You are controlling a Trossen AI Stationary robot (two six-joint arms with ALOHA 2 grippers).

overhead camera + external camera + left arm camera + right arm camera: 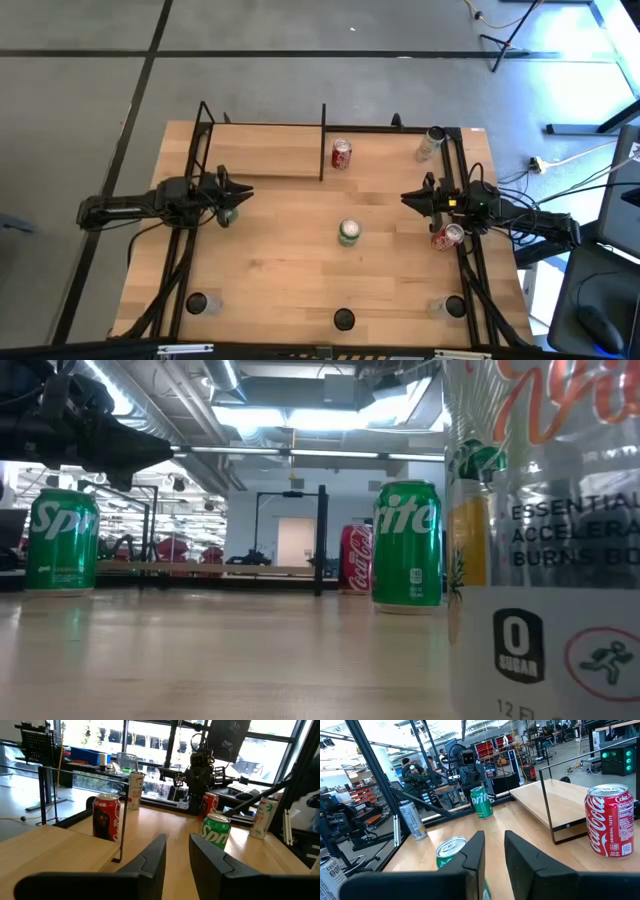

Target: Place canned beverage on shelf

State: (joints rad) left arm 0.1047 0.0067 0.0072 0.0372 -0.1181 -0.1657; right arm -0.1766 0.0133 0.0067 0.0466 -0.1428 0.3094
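The surface (290, 260) is pale wood, planked, smooth with a soft sheen. The shelf (265, 160) is a board of the same light wood, framed by thin matt black metal rods. The red can (341, 154) and green can (348, 232) are glossy printed metal with bare silvery tops. Each hand's fingers (150, 860) look like matt dark plastic.
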